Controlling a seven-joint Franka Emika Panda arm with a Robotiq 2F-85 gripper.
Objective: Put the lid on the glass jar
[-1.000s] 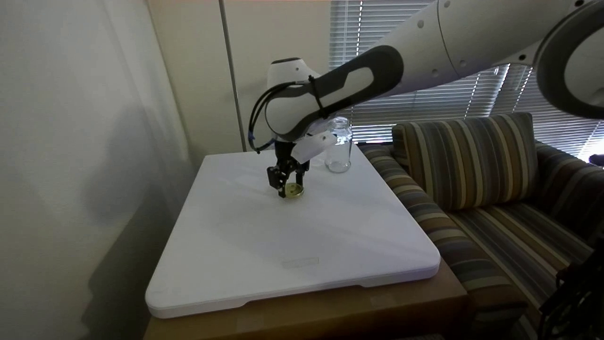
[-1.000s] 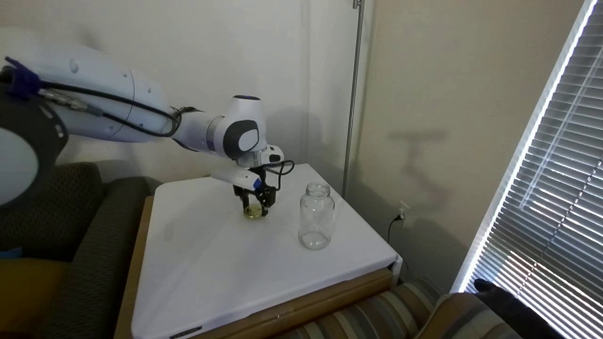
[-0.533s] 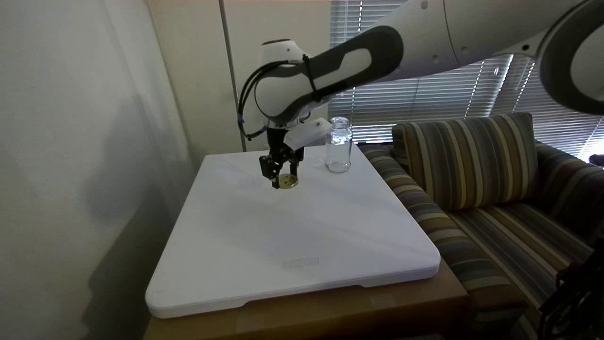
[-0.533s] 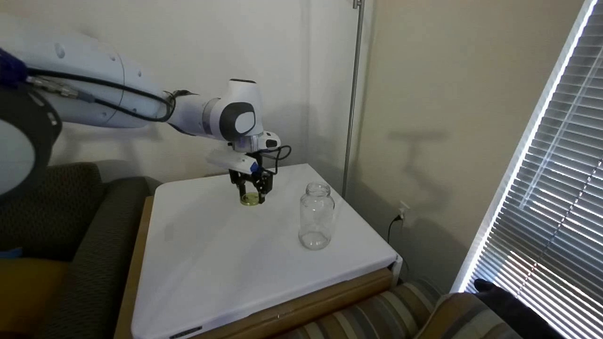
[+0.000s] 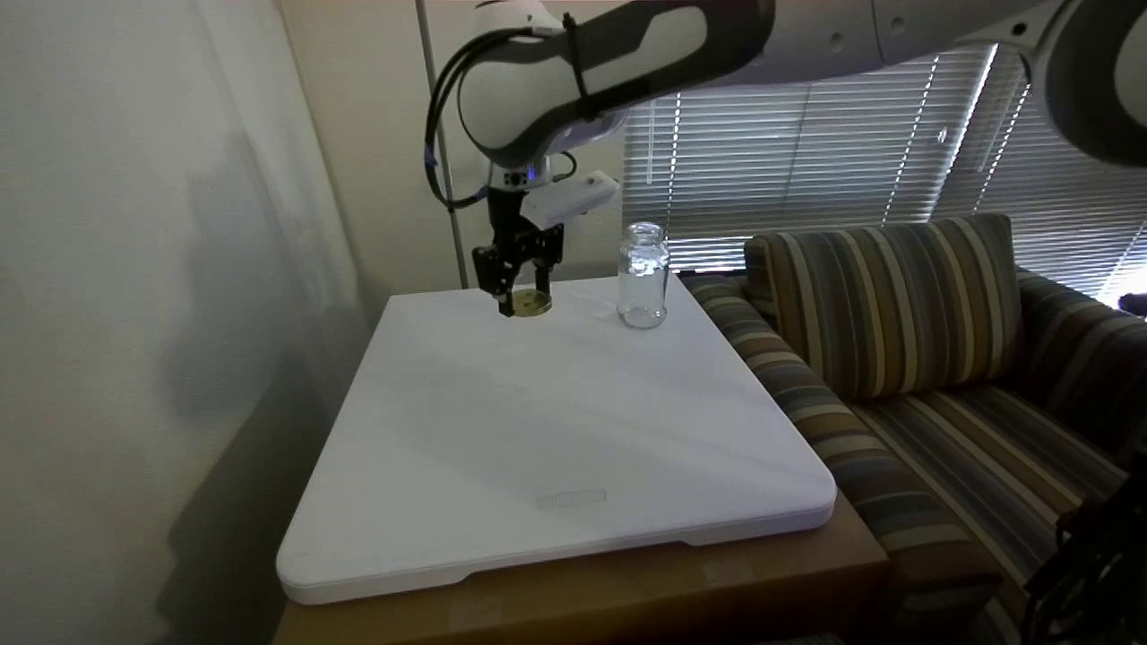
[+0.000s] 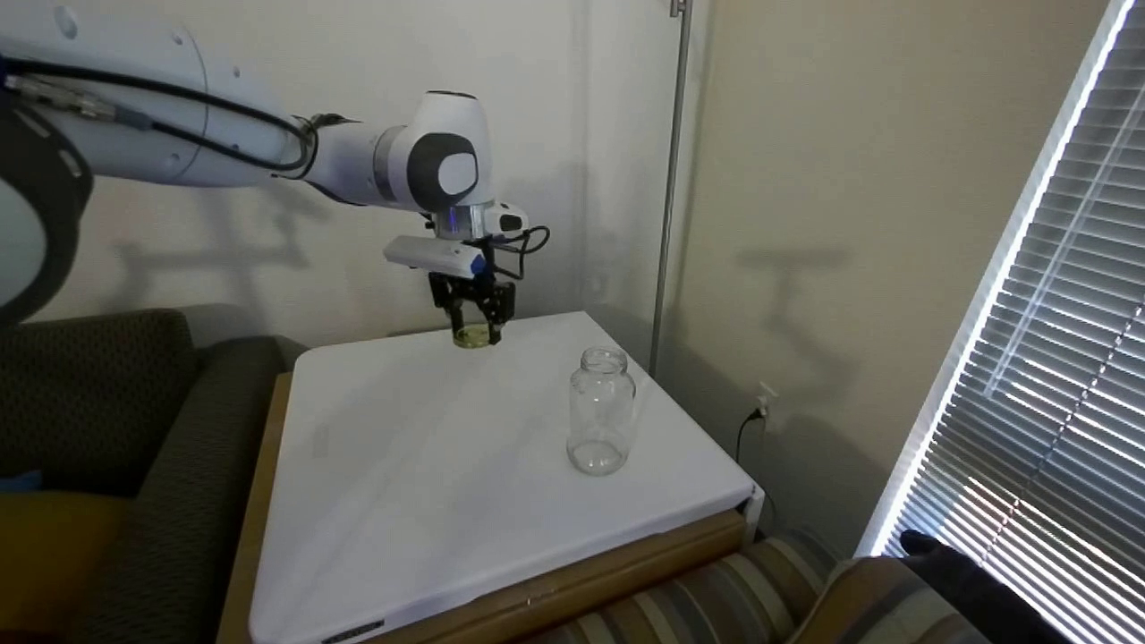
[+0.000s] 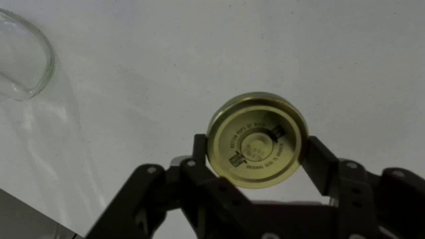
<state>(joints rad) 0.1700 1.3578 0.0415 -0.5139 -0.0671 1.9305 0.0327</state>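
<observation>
1. The glass jar (image 6: pixel 601 413) stands upright on the white tabletop (image 5: pixel 556 430), its mouth uncovered and facing up.
2. The lid (image 7: pixel 257 140), a dull gold disc, is in the air above the tabletop, well apart from the jar; in both exterior views it appears to the left of the jar.
3. The gripper (image 7: pixel 256 144) holds the lid: its jaws press on opposite sides of the rim, spaced as far apart as the lid is wide. It too is to the left of the jar in both exterior views.
4. In the wrist view only part of the jar shows, cut off by the edge; the lid is to the jar's lower right, its printed face, with lettering around a round centre, turned to the camera.
5. In an exterior view the arm (image 6: pixel 358 165) comes in from well left of the jar and higher than it.
6. In an exterior view window blinds (image 5: pixel 789 152) hang behind the jar and to its right, and a striped couch (image 5: pixel 883 305) stands right of the jar.
7. In an exterior view a metal pole (image 6: pixel 675 179) rises behind the jar, slightly to its right; a wall outlet (image 6: pixel 766 395) is farther right of it.
</observation>
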